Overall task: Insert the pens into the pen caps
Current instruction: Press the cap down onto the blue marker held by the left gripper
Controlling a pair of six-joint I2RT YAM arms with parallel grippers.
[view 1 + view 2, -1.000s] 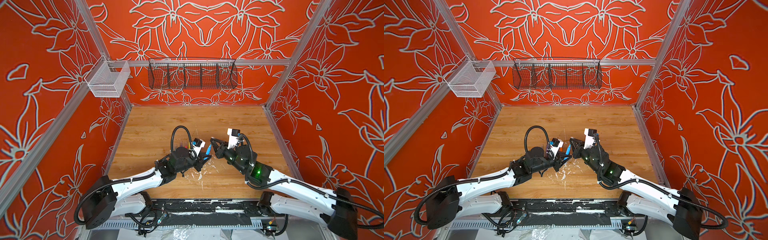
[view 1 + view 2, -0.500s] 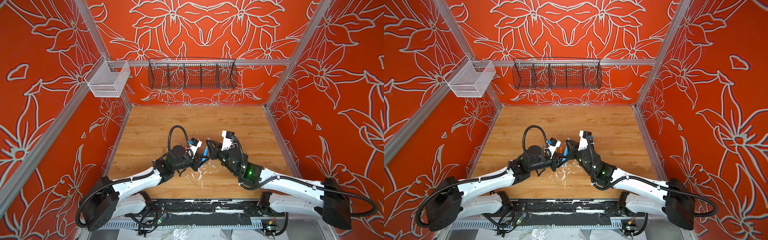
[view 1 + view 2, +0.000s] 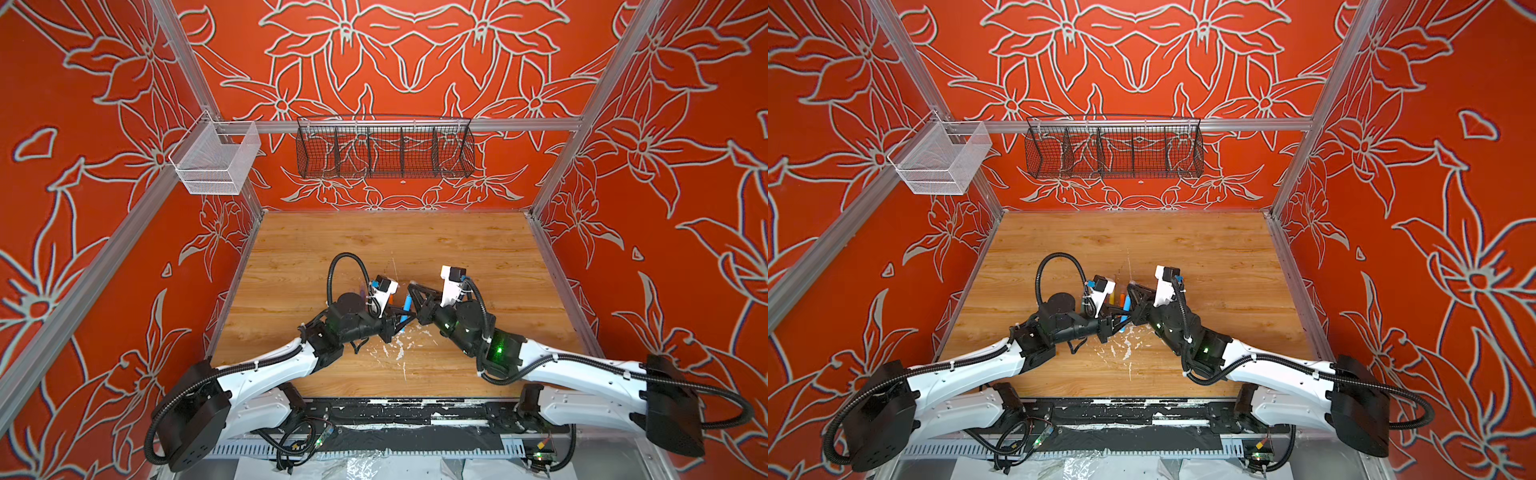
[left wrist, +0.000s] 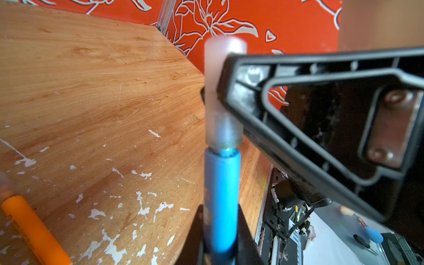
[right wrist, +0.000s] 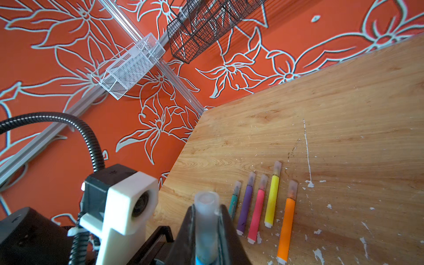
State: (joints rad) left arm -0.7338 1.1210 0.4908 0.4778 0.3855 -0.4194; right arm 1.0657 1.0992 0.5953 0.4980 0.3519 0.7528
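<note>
The blue pen is a slim matt-blue barrel. Its lower part is clamped between the jaws of the left gripper. Over its tip sits a clear cap, a frosted stubby tube through which the tip shows dimly. A thin band of the pen's neck is visible between the cap's rim and the barrel. The right gripper has its jaws clamped on that cap. Pen and cap are held above the middle of the tabletop, between the two grippers.

Five more pens lie flat near the tabletop's middle, side by side and roughly parallel. They are the green pen, purple pen, pink pen, yellow pen and orange pen. Each wears a translucent cap on the end toward the far edge. Four show a white butt at the other end, while the green one's is hidden behind the right gripper. White flecks dot the wood between the middle and the near edge.

A white mesh basket hangs on the rail above the far left corner. A black wire basket, split into compartments, hangs above the far edge. The wall's flower pattern shows through both.
</note>
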